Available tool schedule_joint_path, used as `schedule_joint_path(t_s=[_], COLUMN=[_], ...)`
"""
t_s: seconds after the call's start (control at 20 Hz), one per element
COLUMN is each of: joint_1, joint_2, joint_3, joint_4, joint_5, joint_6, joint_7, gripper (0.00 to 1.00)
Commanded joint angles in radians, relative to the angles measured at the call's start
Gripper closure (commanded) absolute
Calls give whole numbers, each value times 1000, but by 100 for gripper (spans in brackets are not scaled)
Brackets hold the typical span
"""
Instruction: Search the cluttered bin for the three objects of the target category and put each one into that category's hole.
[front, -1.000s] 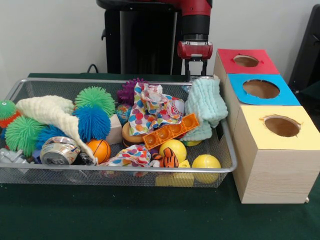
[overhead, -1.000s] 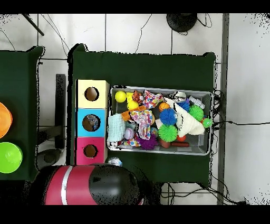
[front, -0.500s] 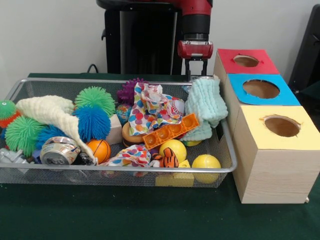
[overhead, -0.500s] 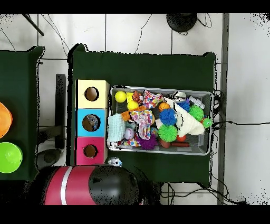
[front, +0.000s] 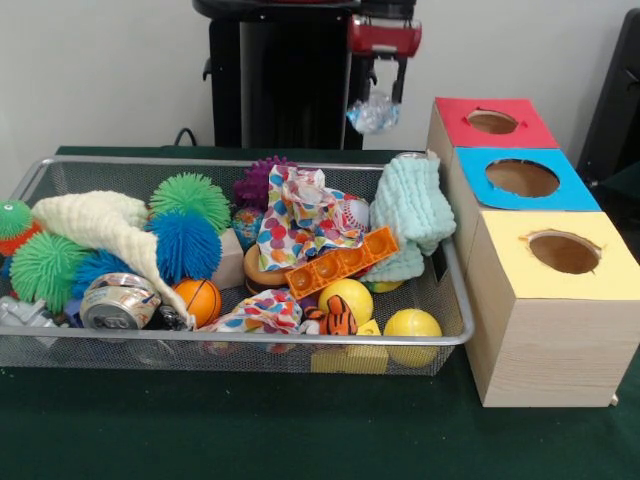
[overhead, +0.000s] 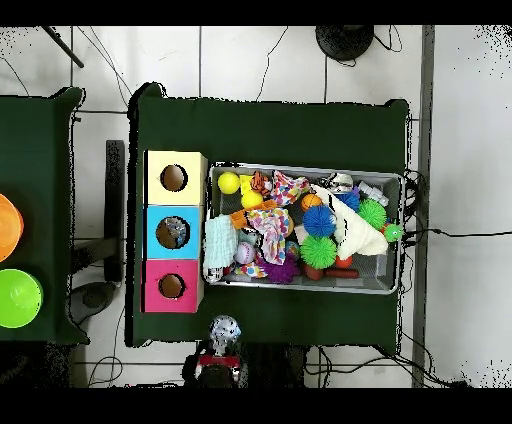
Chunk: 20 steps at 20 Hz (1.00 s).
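My gripper (front: 377, 92) hangs high behind the bin's far right corner, shut on a crumpled clear wrapper (front: 375, 112) that dangles from its fingers. From overhead, the gripper (overhead: 222, 345) is off the table's edge and the wrapper still over the table, below the red box (overhead: 171, 286). The wire mesh bin (front: 240, 342) holds spiky balls, cloths, yellow balls, an orange block strip (front: 342, 262), a crushed can (front: 118, 302) and a baseball (front: 355, 211). Three wooden boxes stand to the bin's right: red-topped (front: 492, 122), blue-topped (front: 522, 178) and yellow-topped (front: 563, 252), each with a round hole.
A mint cloth (front: 410, 210) drapes over the bin's right end beside the boxes. A cream cloth (front: 95, 225) lies over the spiky balls at the left. In the overhead view, something pale shows inside the blue box's hole (overhead: 172, 232). Orange and green bowls (overhead: 15, 298) sit on a side table.
The gripper has risen from the bin's far right corner, lifting the crumpled clear wrapper with it, and the arm has drawn back from over the table.
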Motion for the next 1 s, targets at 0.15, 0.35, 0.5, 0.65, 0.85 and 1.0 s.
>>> schedule_joint_path(t_s=[0.15, 0.35, 0.5, 0.65, 0.85, 1.0], joint_1=[-128, -118, -91, -55, -4, 35], joint_2=[-596, -627, -609, -575, -544, -521], joint_3=[93, 93, 93, 94, 86, 78], joint_4=[132, 98, 69, 35, -2, -18], joint_5=[-54, -83, -88, -72, -34, -5], joint_6=[503, 567, 572, 565, 565, 558], joint_7=[35, 66, 97, 121, 134, 148], gripper=[100, 100, 100, 100, 100, 100])
